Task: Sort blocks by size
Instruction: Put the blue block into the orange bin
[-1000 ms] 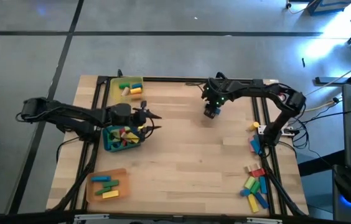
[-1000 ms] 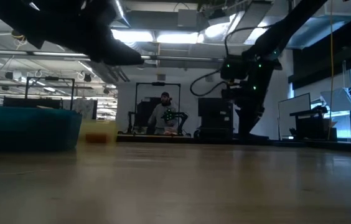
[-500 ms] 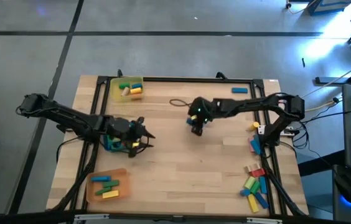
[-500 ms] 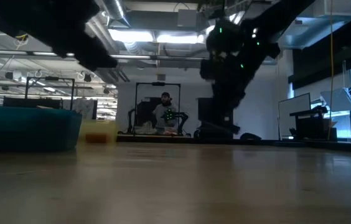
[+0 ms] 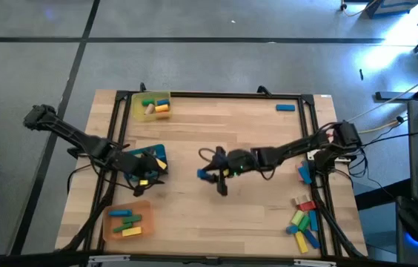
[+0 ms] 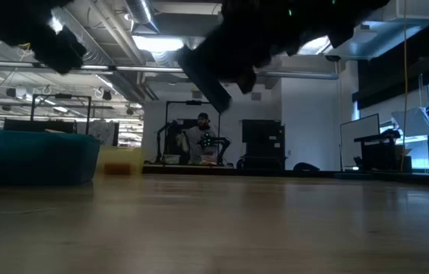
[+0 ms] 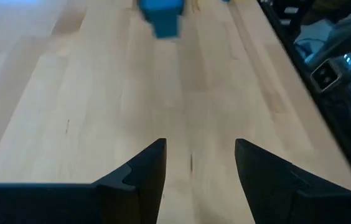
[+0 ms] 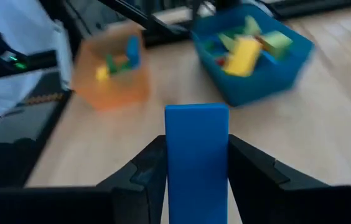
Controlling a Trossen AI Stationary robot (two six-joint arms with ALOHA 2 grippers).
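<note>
Left to right, high view. Orange tray (image 5: 127, 222) at the bench's (image 5: 216, 215) near left corner: blue, green, yellow blocks in it, long flat pieces. Just behind it the left gripper (image 5: 150, 167) hangs over the blue tray (image 5: 154, 151), which it mostly hides; a bit of yellow and blue shows beneath. Left jaws stand apart with nothing between them; the left wrist view shows bare wood between the two dark fingers (image 7: 143, 174). Yellow tray (image 5: 152, 106) at the far left corner holds a green, a pale and a yellow-orange block.

Mid-bench: right gripper (image 5: 210, 176) reaches far across toward the left side, jaws clamped on a blue block (image 5: 207, 176). Right wrist view shows that blue block (image 8: 197, 155) plainly: flat rectangular slab, smooth face, standing up between the fingers, gripped on its two long sides. Beyond it in that view lie the orange tray (image 8: 110, 78) and the blue tray (image 8: 253, 53), the latter full of yellow, green, red pieces.

A lone blue block (image 5: 285, 107) lies at the far right, near the frame rail. Right edge: a yellow and a blue piece (image 5: 303, 162) beside the right arm's base. Near right corner: loose pile of blocks (image 5: 303, 221), red, yellow, green, blue, mostly long bars, lying close together at mixed angles.

Low view: both arms are dark shapes overhead; a person (image 6: 197, 139) sits in the room behind.
</note>
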